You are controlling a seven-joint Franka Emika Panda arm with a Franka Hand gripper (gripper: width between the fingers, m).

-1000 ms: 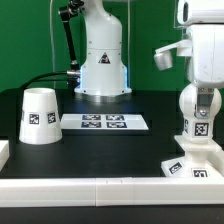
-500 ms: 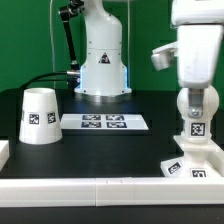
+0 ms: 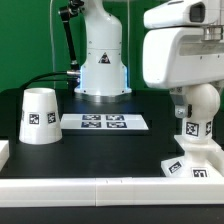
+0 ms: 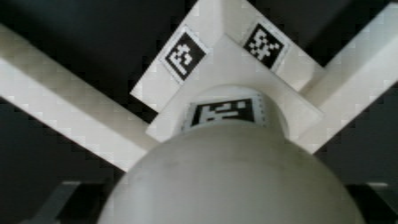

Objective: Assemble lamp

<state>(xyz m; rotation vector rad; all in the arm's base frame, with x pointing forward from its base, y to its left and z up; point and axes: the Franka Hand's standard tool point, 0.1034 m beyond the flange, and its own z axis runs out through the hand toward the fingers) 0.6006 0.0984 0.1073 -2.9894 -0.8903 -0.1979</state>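
While gripper (image 3: 188, 72) hangs directly above bulb (image 3: 201, 112), a finger shows in exterior view: cannot tell if open or closed on bulb. Bulb stands upright on square base (image 3: 190, 167), at front corner of worktop (image 3: 110, 150), exterior view's right. Shade (image 3: 39, 116) upright near exterior view's left edge. Marker board (image 3: 104, 122) lies flat between, apart from both.

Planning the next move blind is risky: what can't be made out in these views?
Gripper: exterior view, white arm housing hides part of the jaws; open or shut on the bulb unknown.
Flat square white plastic base: exterior view, cut by the frame's edge.
Rounded white plastic bulb: wrist view, blurred, so its seating is unreadable.
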